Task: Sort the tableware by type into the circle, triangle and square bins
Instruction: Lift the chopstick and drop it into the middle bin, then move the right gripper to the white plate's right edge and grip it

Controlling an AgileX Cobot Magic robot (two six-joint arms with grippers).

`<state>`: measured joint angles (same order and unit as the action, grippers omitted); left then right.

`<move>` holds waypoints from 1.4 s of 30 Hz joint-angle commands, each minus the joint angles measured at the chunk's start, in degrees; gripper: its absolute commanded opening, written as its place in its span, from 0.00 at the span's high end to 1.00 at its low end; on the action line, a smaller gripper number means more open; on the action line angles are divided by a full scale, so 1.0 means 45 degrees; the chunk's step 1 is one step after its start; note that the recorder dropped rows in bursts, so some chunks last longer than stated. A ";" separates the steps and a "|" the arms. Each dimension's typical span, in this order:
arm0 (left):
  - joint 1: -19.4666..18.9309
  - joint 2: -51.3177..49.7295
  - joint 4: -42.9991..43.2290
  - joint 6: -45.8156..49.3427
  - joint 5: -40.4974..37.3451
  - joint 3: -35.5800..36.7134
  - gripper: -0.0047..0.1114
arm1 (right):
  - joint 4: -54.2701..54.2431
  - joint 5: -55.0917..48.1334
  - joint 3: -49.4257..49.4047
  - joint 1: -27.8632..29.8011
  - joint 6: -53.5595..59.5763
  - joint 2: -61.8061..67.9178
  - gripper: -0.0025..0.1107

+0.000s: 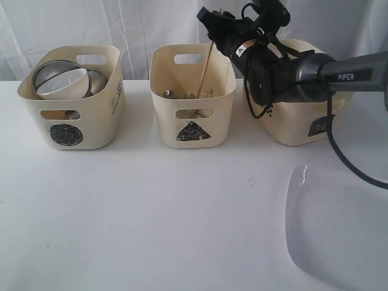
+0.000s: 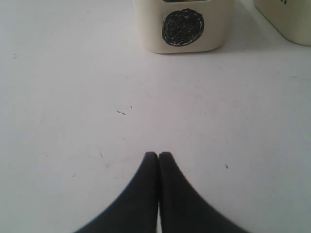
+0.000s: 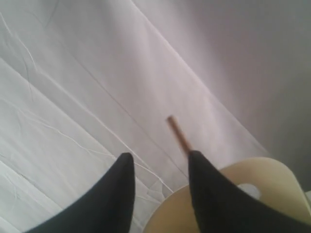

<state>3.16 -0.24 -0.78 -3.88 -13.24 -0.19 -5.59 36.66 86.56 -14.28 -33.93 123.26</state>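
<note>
In the exterior view three cream bins stand in a row. The circle bin [image 1: 73, 115] holds a white bowl [image 1: 63, 85], a steel bowl [image 1: 51, 68] and a steel mug [image 1: 99, 80]. The triangle bin [image 1: 193, 109] holds steel cutlery [image 1: 173, 94] and a wooden chopstick [image 1: 206, 66] that stands leaning in it. My right gripper [image 1: 204, 14] is open above that bin, the chopstick [image 3: 178, 135] beside one finger. The large white plate [image 1: 339, 230] lies at the front right. My left gripper [image 2: 158, 154] is shut on nothing, low over the table facing the circle bin [image 2: 184, 29].
The square bin [image 1: 291, 127] stands at the back right, partly hidden behind my right arm [image 1: 315, 76]. A white curtain hangs behind the bins. A corner of the triangle bin [image 2: 286, 19] shows in the left wrist view.
</note>
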 commanded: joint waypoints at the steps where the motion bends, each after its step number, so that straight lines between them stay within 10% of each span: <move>1: 0.0078 0.0054 -0.0134 -0.0031 0.0004 0.0042 0.96 | 0.0102 -0.0014 0.0177 0.0088 0.0263 0.0008 0.60; 10: 0.0078 0.0054 -0.0134 -0.0031 0.0004 0.0042 0.96 | 0.0102 -0.1537 0.0177 0.0118 -0.0201 -0.0862 0.66; 21: 0.0078 0.0054 -0.0134 -0.0031 0.0004 0.0042 0.96 | 0.0377 -1.1786 0.0155 0.2462 0.4800 -0.4358 0.98; 32: 0.0078 0.0054 -0.0134 -0.0031 0.0004 0.0042 0.96 | 0.0188 -2.0045 -0.2411 0.8455 0.9308 -0.5281 0.98; 38: 0.0078 0.0054 -0.0134 -0.0031 0.0004 0.0042 0.96 | -0.0263 -2.0302 -0.4202 0.9048 1.1774 -0.4788 0.98; 42: 0.0078 0.0054 -0.0134 -0.0031 0.0004 0.0042 0.96 | -0.0387 -1.9953 -0.4540 0.9048 1.3205 -0.4769 0.80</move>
<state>3.16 -0.24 -0.78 -3.88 -13.24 -0.19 -7.02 -54.15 66.75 26.04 22.30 102.05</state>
